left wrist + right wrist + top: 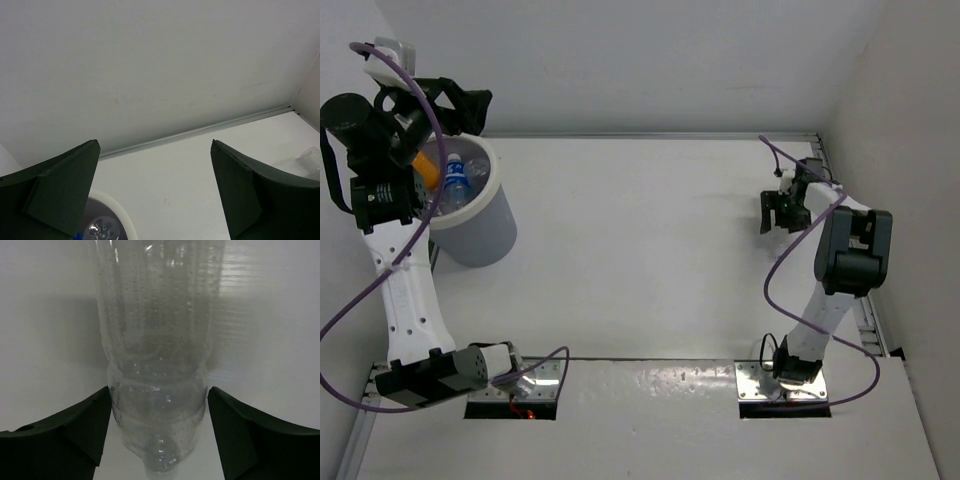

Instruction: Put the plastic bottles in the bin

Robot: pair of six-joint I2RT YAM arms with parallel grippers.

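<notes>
The grey bin (pixel 480 235) with a white rim stands at the far left. Inside it lie a clear bottle with a blue label (pixel 455 177) and an orange bottle (pixel 425 166). My left gripper (pixel 470 108) hovers above the bin, open and empty. In the left wrist view (pixel 155 145) the bin's rim (pixel 120 212) shows at the bottom left. My right gripper (pixel 780 212) is at the far right back. In the right wrist view (pixel 158 390) it is open, with its fingers on either side of a clear bottle (pixel 157 340) lying on the table. I cannot make out this bottle in the top view.
The back wall and the right wall stand close to my right gripper. A purple cable (pixel 785 255) loops beside the right arm. A clear object (pixel 312 159) shows at the right edge of the left wrist view.
</notes>
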